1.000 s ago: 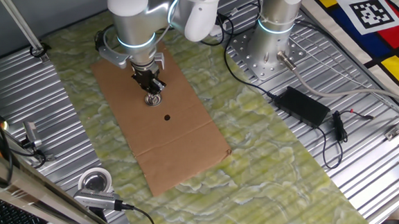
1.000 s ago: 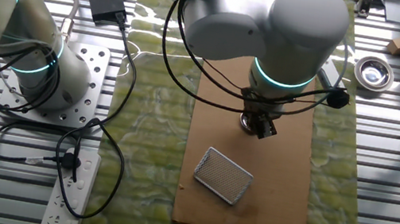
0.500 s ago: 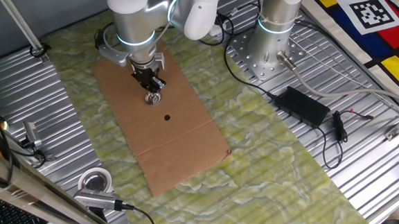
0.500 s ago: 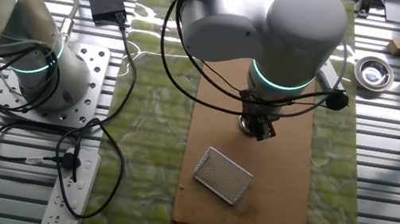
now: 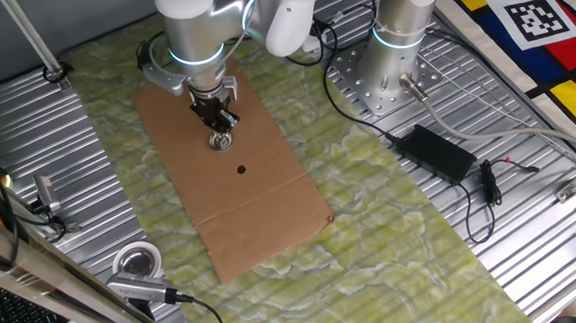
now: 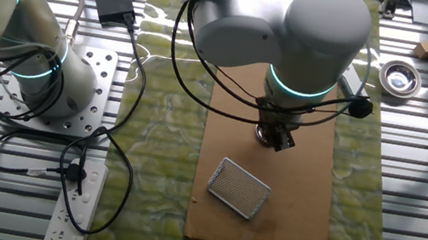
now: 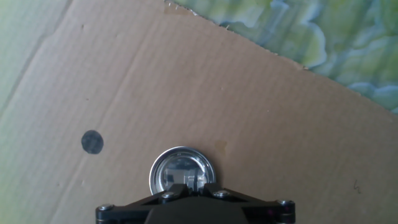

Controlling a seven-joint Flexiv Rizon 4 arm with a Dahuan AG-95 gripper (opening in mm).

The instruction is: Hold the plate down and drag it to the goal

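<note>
The plate (image 5: 223, 141) is being pressed against the cardboard sheet (image 5: 271, 203) by the gripper (image 5: 221, 132), in the half of the sheet nearer the robot's base, roughly midway between its two long edges. Over the last second the plate and gripper are being seen in almost the same spot in both fixed views, shifted only very slightly if at all, so the drag is judged to be barely begun or paused while downward pressure is being settled. The black dot (image 5: 241, 168), taken to be the goal, is being left uncovered, near the plate and toward the middle of the sheet; in the hand view it is lying to the left of the plate (image 7: 184, 174), apart from it. The fingers are being kept closed, and the dark gripper body (image 7: 196, 208) is being shown over the plate's near rim. A metal mesh piece (image 6: 239, 188) is being shown in front of the sheet in one fixed view, clear of the plate (image 6: 265, 131).
</note>
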